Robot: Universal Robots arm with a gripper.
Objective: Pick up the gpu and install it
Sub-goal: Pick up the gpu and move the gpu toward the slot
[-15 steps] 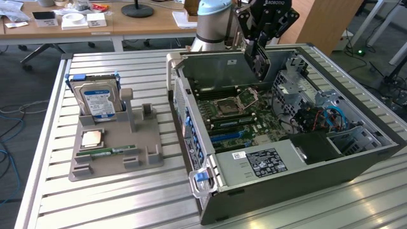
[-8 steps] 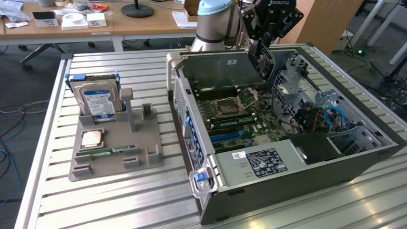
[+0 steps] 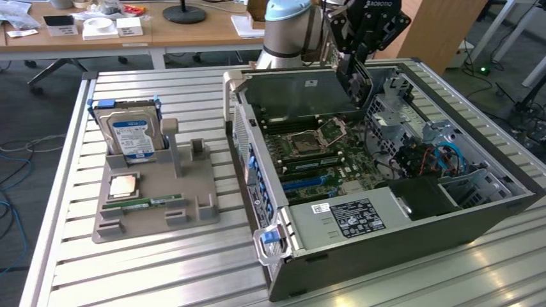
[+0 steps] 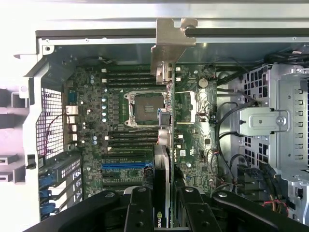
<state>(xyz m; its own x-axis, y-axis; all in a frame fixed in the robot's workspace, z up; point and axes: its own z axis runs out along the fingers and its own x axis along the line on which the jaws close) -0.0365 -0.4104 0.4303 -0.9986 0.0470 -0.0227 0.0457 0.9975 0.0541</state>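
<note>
gpu (image 3: 298,96): dark flat card, on edge, over motherboard (image 3: 318,153).

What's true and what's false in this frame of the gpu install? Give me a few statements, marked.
1. The jaws hold the gpu edge-on above the motherboard of the open case. True.
2. The hard drive lies flat inside the case. False: it stands upright in the grey holder on the table beside the case.
3. The RAM stick lies on the holder. True.
4. A cooler covers the CPU socket. False: nothing sits over the socket.
</note>
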